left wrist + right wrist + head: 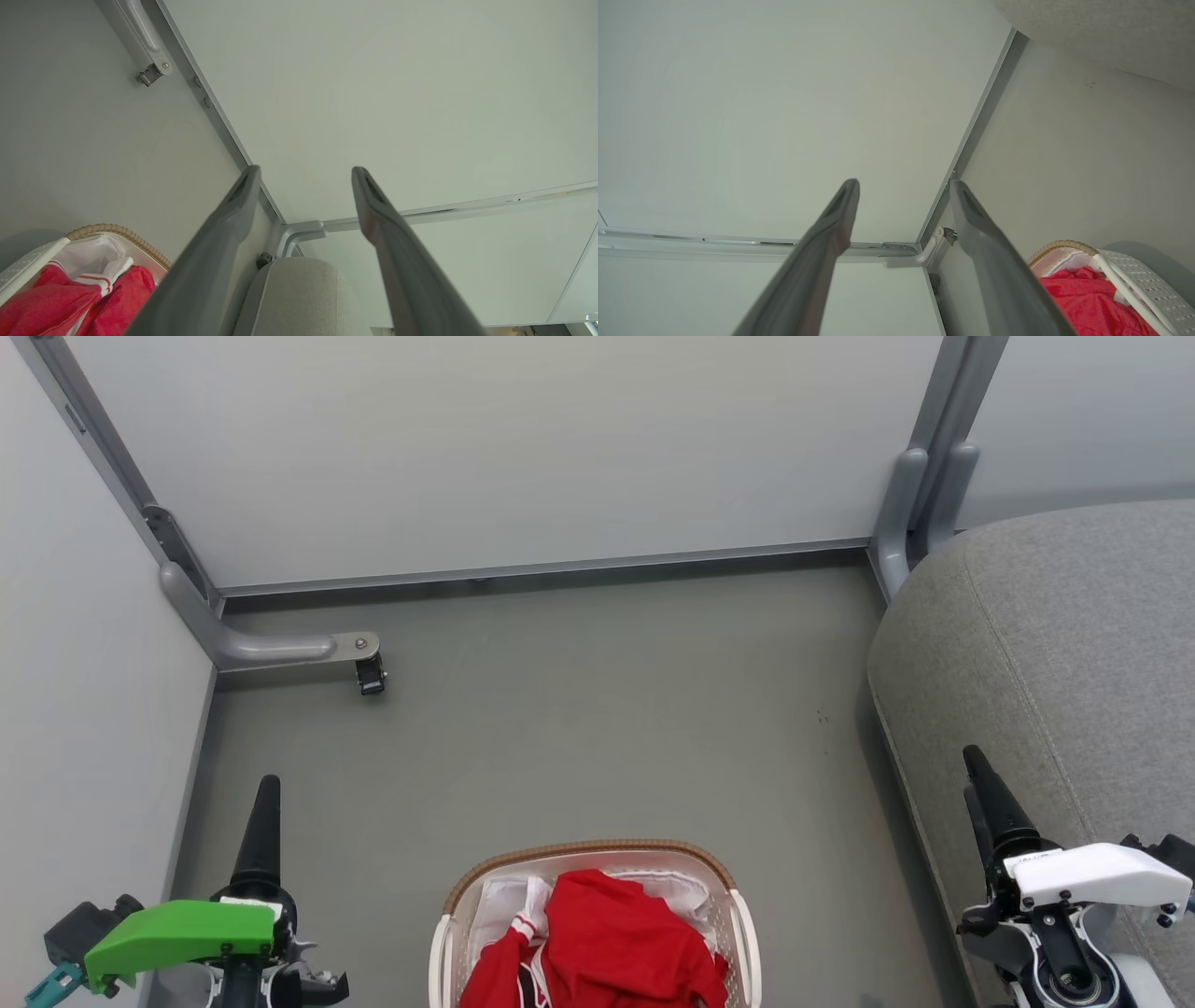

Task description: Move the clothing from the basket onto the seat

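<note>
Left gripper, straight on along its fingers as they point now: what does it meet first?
Likely the pale wall panel; nothing shows between the open left gripper and it, though depth is unclear.

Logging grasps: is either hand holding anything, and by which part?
Nothing held: left hand and right hand are open; red clothing lies in the basket.
</note>
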You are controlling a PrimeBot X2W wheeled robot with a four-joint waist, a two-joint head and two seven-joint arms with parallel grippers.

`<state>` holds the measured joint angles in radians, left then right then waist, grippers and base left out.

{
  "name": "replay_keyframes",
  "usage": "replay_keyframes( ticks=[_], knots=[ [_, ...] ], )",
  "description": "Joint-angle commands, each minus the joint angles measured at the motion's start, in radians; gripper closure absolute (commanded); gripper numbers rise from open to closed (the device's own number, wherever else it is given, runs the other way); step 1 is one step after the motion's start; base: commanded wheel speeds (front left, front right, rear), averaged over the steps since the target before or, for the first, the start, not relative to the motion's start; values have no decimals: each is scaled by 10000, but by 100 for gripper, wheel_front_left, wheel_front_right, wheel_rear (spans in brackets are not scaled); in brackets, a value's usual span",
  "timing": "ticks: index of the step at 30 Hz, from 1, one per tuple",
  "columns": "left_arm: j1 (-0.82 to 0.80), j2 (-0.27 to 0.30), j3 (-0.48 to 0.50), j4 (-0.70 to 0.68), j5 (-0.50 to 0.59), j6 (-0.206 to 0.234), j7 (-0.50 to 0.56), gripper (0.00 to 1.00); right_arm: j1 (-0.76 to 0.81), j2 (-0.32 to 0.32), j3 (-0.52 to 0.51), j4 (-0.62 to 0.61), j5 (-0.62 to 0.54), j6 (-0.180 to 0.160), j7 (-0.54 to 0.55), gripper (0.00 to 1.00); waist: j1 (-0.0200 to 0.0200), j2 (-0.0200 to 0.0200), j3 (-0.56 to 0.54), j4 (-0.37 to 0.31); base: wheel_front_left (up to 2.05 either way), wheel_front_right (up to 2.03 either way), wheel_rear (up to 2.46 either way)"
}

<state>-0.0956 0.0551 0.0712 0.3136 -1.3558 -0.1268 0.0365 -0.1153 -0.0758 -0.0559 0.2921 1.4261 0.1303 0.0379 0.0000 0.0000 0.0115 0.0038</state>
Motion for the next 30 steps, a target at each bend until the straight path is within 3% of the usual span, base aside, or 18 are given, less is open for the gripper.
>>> replay_keyframes(
  ticks=[1,18,30],
  knots=[
    [-359,139,-49,-94,520,-15,-115,0,-316,-137,65,-80,-404,3,-122,0,0,0,7,7,0,0,0],
    [-503,287,-478,380,3904,-20,-793,0,-578,-408,761,426,-3320,3,-801,0,0,0,60,29,0,0,0],
    [-538,485,-877,608,5929,223,-1205,0,-662,-519,1054,824,-5331,3,-1211,0,0,0,66,-7,0,0,0]
  ],
)
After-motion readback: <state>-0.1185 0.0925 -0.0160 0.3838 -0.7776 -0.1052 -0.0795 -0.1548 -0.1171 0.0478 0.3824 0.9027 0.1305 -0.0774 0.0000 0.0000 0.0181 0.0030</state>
